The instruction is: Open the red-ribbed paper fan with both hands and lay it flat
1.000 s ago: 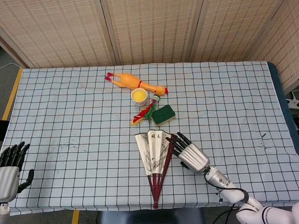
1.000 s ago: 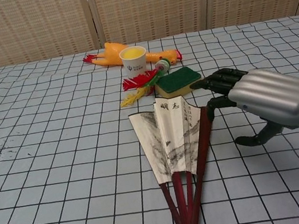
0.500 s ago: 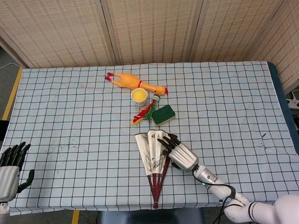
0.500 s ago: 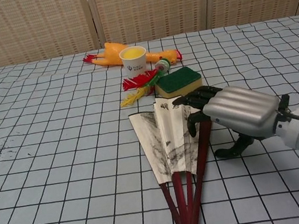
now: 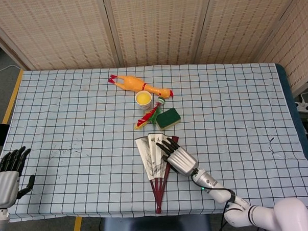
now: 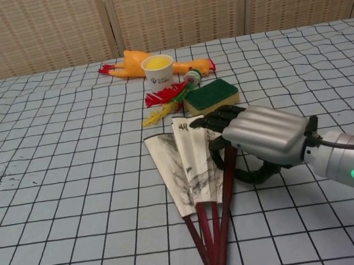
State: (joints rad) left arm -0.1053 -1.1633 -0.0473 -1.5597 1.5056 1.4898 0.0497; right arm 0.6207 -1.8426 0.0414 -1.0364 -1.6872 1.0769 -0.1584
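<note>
Right hand atop fan's right edge

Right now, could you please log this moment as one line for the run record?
fan: partly open, flat on table | right robot hand: fingers on fan's right side | left robot hand: idle, open at table's near-left edge

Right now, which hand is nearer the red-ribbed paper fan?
Right. The right hand rests on the red-ribbed paper fan, over its right side. The left hand is far off at the table's left edge, apart from it.
</note>
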